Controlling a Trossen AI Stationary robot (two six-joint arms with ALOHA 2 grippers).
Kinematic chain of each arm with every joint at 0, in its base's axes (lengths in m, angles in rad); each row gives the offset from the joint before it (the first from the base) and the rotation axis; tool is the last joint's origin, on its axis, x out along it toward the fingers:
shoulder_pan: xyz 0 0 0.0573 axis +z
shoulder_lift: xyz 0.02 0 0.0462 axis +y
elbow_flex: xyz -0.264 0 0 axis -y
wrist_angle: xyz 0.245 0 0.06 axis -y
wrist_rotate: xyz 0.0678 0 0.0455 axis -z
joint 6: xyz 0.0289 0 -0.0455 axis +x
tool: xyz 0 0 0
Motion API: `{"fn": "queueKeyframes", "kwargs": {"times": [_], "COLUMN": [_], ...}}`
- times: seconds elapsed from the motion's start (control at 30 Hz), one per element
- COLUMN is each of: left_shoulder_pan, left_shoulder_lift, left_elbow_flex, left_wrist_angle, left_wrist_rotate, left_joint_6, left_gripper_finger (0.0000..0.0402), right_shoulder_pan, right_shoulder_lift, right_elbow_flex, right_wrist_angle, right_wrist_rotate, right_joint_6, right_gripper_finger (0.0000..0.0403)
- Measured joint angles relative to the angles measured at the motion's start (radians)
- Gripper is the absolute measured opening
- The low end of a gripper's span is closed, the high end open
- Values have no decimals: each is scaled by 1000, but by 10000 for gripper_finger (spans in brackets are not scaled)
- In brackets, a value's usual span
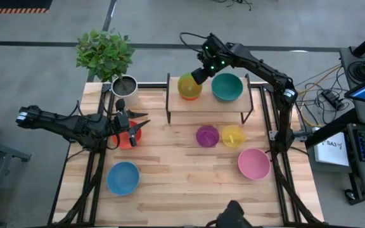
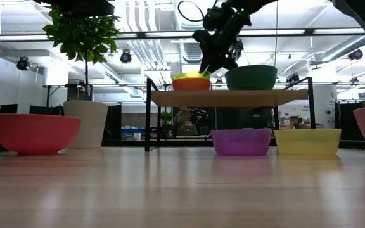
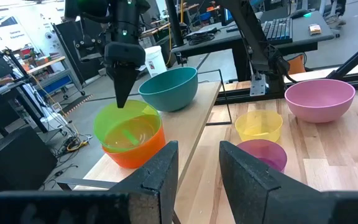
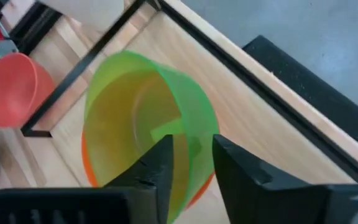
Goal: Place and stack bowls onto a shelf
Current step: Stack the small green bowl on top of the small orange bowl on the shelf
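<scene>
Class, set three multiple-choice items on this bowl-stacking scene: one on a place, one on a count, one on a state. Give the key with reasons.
1. Where is the green bowl?
A. nested in the orange bowl on the shelf
B. beside the pink bowl
C. under the shelf

2. How many bowls rest on the tabletop?
A. three
B. five
C. seven

3. The right gripper is:
A. far from any bowl
B. at the green bowl's rim
C. holding the teal bowl

Key: 1 A, green sits inside orange on the shelf. 2 B, red, blue, purple, yellow, pink. 3 B, its jaws straddle the rim.
</scene>
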Motion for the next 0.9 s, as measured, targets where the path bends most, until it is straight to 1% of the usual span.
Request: {"fn": "queueKeyframes", "kwargs": {"times": [0.13,0.27,0.37,0.43,0.53,0.57,0.9], "left_shoulder_pan": [0,0,0,0,0,0,0], "left_shoulder_lift": [0,0,0,0,0,0,0], "left_elbow_flex": [0,0,0,0,0,0,0], "left_wrist_angle": [0,0,0,0,0,0,0], "left_wrist_rotate": [0,0,0,0,0,0,0], "left_joint_6": [0,0,0,2,6,6,9], "left_gripper_finger": [100,100,100,100,100,100,100], "right_shoulder_pan": [0,0,2,4,9,11,16], "right_shoulder_lift": [-4,-7,-9,-9,-5,-3,2], "right_elbow_flex": [0,26,31,28,19,17,-12], "right_wrist_angle": [43,73,118,132,158,158,168], "right_wrist_rotate": [0,1,46,85,88,87,88], "right_joint_6": [0,-21,-67,-102,-132,-139,-139], "right_gripper_finger": [123,126,107,80,27,19,9]}}
